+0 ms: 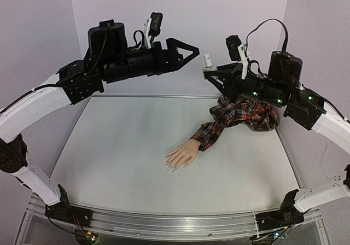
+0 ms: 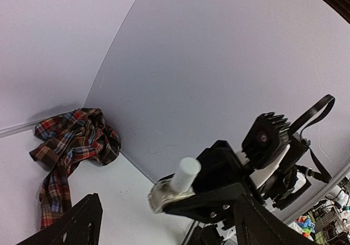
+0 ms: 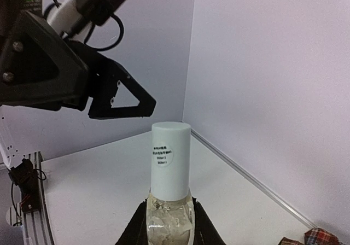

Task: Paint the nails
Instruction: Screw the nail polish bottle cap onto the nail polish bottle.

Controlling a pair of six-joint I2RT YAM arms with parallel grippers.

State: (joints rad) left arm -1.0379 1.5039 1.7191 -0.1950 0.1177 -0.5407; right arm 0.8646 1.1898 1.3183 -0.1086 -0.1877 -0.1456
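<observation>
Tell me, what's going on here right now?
The right gripper holds a small clear bottle upright in the air, its white cap on. The left gripper is open and faces the cap from a short way off, not touching it. The mannequin hand lies on the table in a plaid sleeve, with neither gripper near it. Its nails are too small to judge.

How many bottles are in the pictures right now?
1. The small clear bottle with white cap is held in the shut right gripper, raised above the far side of the table, facing the open left gripper. The crumpled plaid sleeve could hide another.
</observation>
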